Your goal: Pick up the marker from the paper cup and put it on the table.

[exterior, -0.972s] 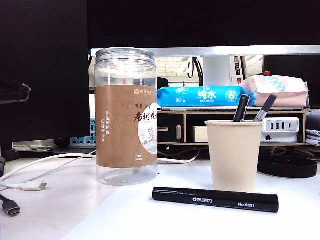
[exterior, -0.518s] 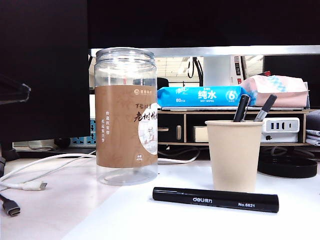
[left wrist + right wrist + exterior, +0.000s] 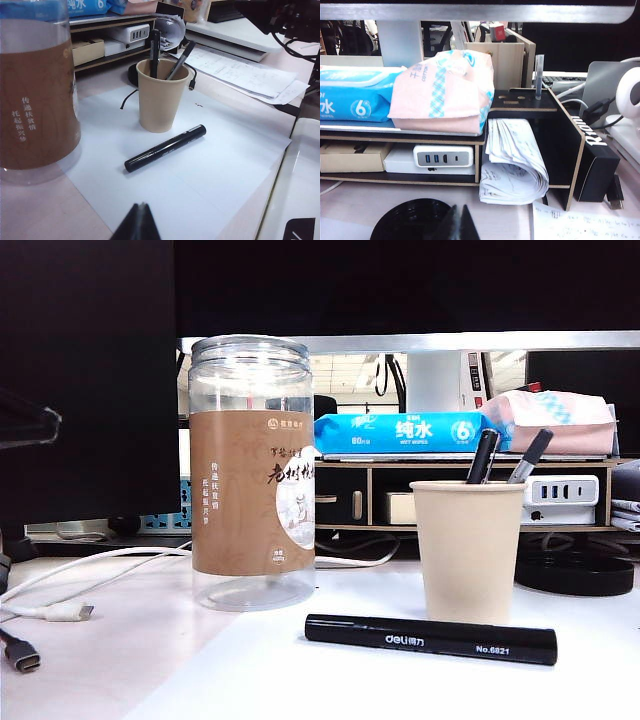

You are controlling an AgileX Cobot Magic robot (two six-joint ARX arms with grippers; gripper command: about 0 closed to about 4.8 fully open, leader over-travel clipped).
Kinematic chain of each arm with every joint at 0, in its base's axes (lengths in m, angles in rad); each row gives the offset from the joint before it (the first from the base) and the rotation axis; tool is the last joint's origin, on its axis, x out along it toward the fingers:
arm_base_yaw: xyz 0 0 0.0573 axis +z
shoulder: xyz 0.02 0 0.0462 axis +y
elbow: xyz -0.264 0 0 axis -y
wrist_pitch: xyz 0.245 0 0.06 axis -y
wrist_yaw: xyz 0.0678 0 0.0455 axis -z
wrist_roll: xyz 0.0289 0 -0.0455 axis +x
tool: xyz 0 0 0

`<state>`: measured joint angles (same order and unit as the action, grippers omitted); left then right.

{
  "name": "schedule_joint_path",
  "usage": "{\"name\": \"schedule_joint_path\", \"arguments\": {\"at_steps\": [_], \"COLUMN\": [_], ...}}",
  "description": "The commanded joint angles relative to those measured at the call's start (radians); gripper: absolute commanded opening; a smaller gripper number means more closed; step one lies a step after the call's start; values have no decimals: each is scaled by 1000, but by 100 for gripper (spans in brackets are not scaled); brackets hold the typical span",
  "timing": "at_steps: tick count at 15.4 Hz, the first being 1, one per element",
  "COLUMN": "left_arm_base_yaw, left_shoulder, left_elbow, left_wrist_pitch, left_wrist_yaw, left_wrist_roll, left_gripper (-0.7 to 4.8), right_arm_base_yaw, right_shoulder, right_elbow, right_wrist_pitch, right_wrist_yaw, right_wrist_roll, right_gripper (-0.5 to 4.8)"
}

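The marker point(image 3: 430, 639) lies flat on the white desk point(image 3: 250, 680) just before the paper cup point(image 3: 468, 550), whose wall hides the lower barrels of two other markers point(image 3: 483, 457), beside a clear jar point(image 3: 252, 472); left claw point(image 3: 139, 222) and right claw point(image 3: 459, 220), both closed and empty, show only cropped tips.

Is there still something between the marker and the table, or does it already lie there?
Nothing visible does. The marker already lies flat on the table, in front of the paper cup. The left gripper and right gripper are shut and away from it.
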<state>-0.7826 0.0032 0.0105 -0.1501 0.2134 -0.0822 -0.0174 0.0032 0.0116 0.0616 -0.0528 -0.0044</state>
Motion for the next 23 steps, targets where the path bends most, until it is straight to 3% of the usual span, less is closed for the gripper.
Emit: {"name": "schedule_joint_path", "arguments": {"at_steps": [1, 21, 23], "left_arm_base_yaw": [-1, 0, 50], "left_shoulder": [0, 0, 0], "left_elbow": [-1, -1, -1], "left_wrist_pitch": [-10, -10, -9], "left_wrist_yaw": [9, 9, 12], "left_wrist_roll": [3, 3, 3], "left_gripper": [-4, -4, -4], "right_arm_base_yaw": [1, 1, 1], "right_shoulder": [0, 0, 0], "right_elbow": [-3, -3, -3], "right_wrist_pitch": [2, -13, -12], "right_wrist_yaw": [-2, -2, -2], "right_wrist_roll": [5, 5, 5], "right_gripper": [1, 1, 1]}}
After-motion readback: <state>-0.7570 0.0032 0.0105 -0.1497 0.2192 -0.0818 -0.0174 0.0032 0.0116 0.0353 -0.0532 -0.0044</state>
